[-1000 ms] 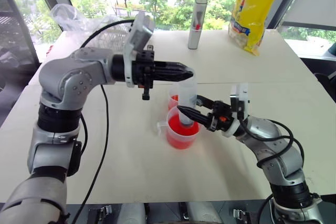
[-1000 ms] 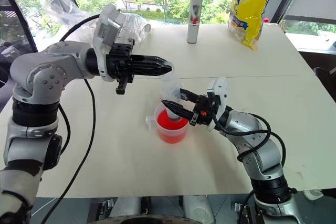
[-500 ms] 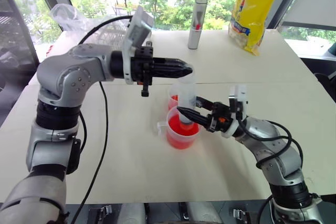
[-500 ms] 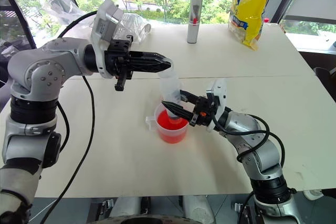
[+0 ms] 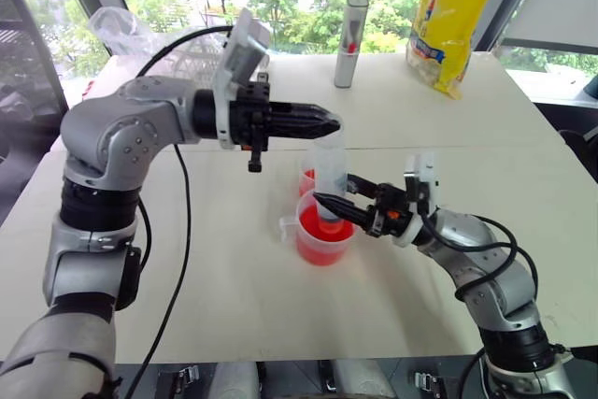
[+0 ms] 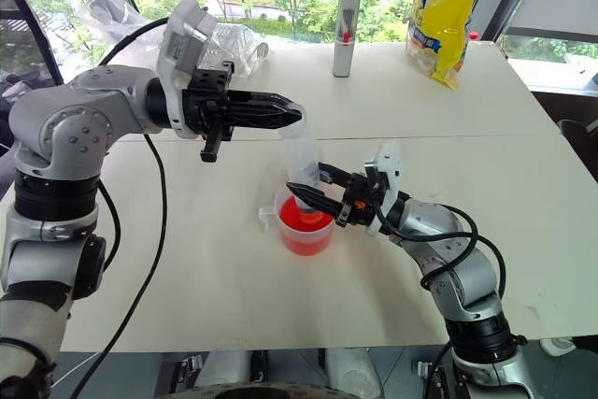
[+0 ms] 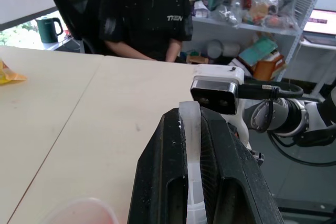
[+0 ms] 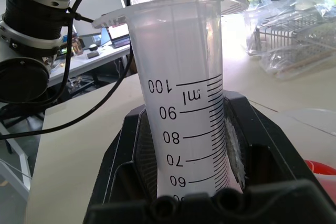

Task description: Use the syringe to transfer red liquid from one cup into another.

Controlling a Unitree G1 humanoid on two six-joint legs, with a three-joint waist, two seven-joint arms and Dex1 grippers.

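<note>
The syringe (image 5: pixel 331 179) is standing upright, its tip dipping into the handled beaker (image 5: pixel 323 235) of red liquid (image 5: pixel 318 240) on the tabletop (image 5: pixel 243 277) — the smaller cup (image 5: pixel 307 178) is sitting just behind. The right pincer (image 5: pixel 323 203) is clamping the barrel low down; the left pincer (image 5: pixel 332 124) is pinching the white plunger (image 7: pixel 192 140) at the top, fingers narrow

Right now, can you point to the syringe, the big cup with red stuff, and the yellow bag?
syringe (image 8: pixel 184 108), right wrist view, its marked barrel
beaker (image 5: pixel 322 245), left eye view, its red-filled wall
yellow bag (image 5: pixel 455 16), left eye view, its front
</note>
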